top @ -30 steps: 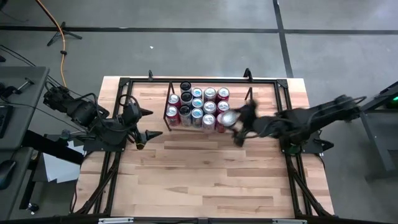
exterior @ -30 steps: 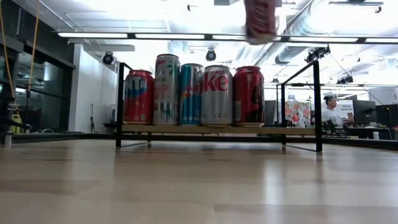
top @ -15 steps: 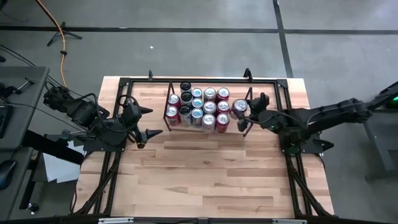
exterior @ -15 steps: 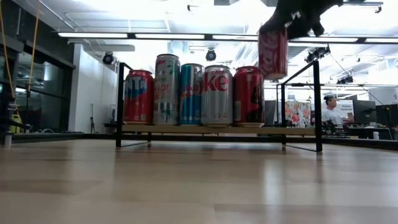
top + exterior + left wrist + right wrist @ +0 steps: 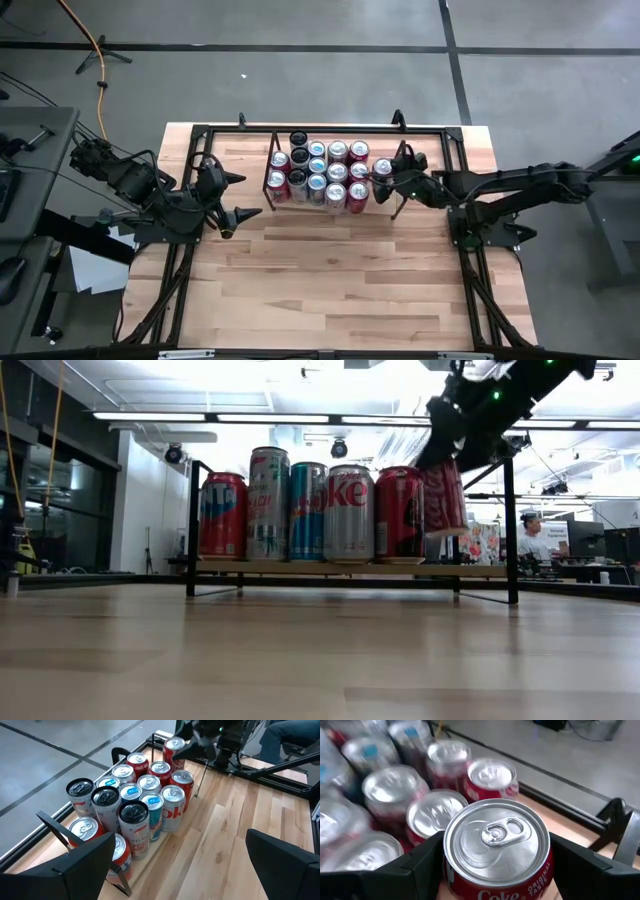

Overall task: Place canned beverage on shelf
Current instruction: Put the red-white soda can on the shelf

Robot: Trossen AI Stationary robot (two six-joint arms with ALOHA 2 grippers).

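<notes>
The right gripper holds a red Coke can upright between its two fingers, which press against the can's opposite sides just below the rim. In the low view the can hangs slightly tilted at the right end of the shelf, just beside the red can that closes the front row; whether its base touches the shelf top cannot be told. From above, the held can sits at the right edge of the packed cluster of cans, near the far edge of the worktop.

The left gripper waits over the left part of the worktop, its fingers spread wide and holding nothing, pointed toward the shelf's left end.

The shelf, a low rack of thin black rods with a pale wooden top, stands along the worktop's far edge, carrying red, silver and teal cans in tight rows. The worktop is pale wooden planking bordered by a black rail frame. A grey floor lies around it, with an orange cable trailing at the far left. In the low view the room behind shows bright ceiling strip lights and a person seated at the far right.
</notes>
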